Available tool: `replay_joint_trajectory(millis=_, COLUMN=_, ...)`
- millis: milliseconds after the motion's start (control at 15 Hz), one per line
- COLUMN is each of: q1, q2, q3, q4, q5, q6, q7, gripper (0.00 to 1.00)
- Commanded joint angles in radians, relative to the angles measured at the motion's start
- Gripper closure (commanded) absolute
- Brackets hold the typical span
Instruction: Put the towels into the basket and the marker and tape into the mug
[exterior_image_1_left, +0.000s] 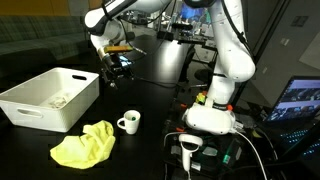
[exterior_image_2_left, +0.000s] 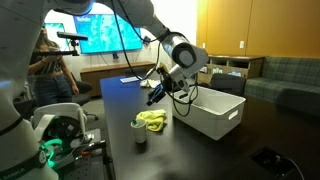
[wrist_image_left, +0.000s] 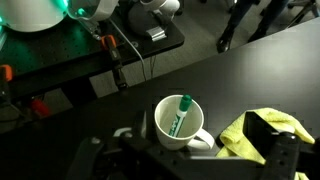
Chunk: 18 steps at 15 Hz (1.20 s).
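The glossy white ceramic mug stands upright on the dark desk, with a green marker leaning inside, where the task wants it. Just beside it the limp yellow towel lies crumpled, not yet in the rigid, slope-sided white basket. The gripper hangs above, spread wide and empty, likely ready for the soft cloth.

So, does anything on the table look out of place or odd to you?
Only the yellow towel: it lies crumpled on the table beside the mug, outside the basket. Nothing looks spilled or damaged.
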Motion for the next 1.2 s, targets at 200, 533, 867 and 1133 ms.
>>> replay_joint_trajectory(millis=200, q1=0.091, q2=-0.087, q3=0.076, q4=-0.024, q5=-0.166, q6=0.242, q7=0.008, gripper=0.0)
replay_joint_trajectory(millis=533, q1=0.132, q2=-0.089, q3=0.127, q4=-0.063, q5=-0.187, q6=0.563, q7=0.004, gripper=0.0)
replay_joint_trajectory(millis=867, q1=0.17, q2=-0.085, q3=0.143, q4=-0.146, q5=-0.23, q6=0.79, q7=0.019, gripper=0.0)
replay_joint_trajectory(millis=1133, q1=0.197, q2=-0.076, q3=0.141, q4=-0.223, q5=-0.313, q6=0.869, q7=0.018, gripper=0.0)
